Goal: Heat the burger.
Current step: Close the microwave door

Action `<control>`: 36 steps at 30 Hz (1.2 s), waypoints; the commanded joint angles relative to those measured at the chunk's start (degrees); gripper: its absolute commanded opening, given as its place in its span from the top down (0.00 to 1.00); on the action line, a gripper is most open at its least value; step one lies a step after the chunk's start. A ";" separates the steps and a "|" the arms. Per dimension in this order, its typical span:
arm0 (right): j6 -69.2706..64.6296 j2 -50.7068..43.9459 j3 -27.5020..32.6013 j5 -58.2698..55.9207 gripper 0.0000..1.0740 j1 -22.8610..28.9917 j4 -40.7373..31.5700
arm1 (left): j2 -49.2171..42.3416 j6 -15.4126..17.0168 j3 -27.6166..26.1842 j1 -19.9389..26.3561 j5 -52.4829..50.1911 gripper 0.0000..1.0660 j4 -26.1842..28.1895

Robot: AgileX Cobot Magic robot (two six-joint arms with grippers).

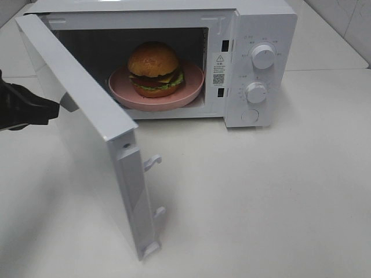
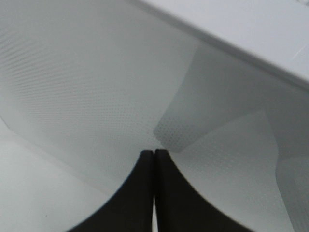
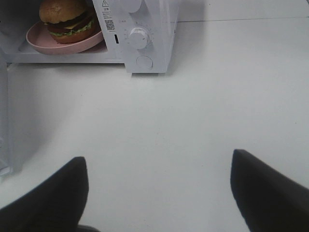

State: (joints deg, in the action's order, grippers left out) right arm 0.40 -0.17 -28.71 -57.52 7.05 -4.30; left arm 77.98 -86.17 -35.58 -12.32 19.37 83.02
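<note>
Burger [image 1: 153, 68] sits upright in the middle of a round pink plate [image 1: 194, 88], inside the cavity of a white microwave [image 1: 264, 23] at the back of the white table [image 1: 261, 197]. Brown bun on top, with lettuce, cheese and patty showing at the burger's side. The plate rim reaches the front lip of the cavity. The microwave door [image 1: 87, 133] is swung wide open toward the camera, hinged on the left, with two latch hooks [image 1: 152, 162] sticking out of its free edge. The control panel on the microwave's right has an upper knob [image 1: 264, 57] and a lower knob [image 1: 255, 92]. The left gripper [image 2: 154, 158] is at the outer face of the door, on the far left of the high view. Its two black fingers are pressed together with nothing between them and the tips point at the dotted door window; whether the tips touch the door cannot be told. The right gripper [image 3: 159, 193] hangs over bare table in front of the microwave, well apart from it. Its jaws are spread wide and hold nothing; it does not show in the high view.
</note>
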 commanded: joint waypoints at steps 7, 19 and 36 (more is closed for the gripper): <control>0.46 -1.09 0.17 0.06 0.30 -0.11 0.23 | 5.33 -0.11 -4.58 -3.61 0.11 1.00 1.32; 0.46 -1.09 0.17 0.06 0.30 -0.11 0.23 | 10.83 -0.11 -11.52 -5.61 0.40 1.00 2.23; 0.46 -1.09 0.17 0.06 0.30 -0.11 0.23 | 18.28 -0.11 -22.17 -11.97 -2.75 1.00 2.12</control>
State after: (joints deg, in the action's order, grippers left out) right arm 0.40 -0.17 -28.71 -57.52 7.05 -4.30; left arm 94.60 -86.17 -55.63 -22.29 18.51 84.91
